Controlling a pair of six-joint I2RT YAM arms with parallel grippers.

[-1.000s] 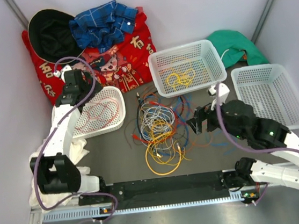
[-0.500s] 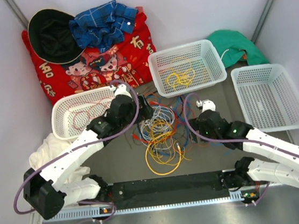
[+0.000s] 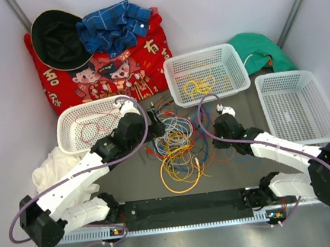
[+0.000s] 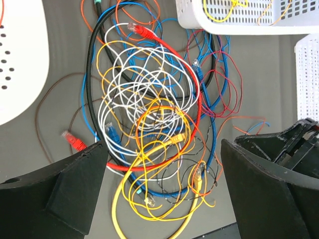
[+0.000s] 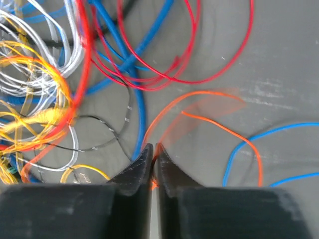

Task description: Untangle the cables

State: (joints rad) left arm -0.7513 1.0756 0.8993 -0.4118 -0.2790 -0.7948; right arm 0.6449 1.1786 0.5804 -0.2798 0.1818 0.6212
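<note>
Grey tabletop (image 3: 224, 173); left gripper (image 4: 163, 149) wide above cables (image 4: 149, 99), right gripper (image 5: 153, 149) tight on orange wire (image 5: 199, 121), wrist-view only

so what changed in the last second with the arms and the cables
The left fingers, open, swung right from the white plastic mesh basket to above the tangle of thin coloured cables. The right fingers moved in to its right edge and shut on a thin orange cable. Baskets and tangle look unmoved.
</note>
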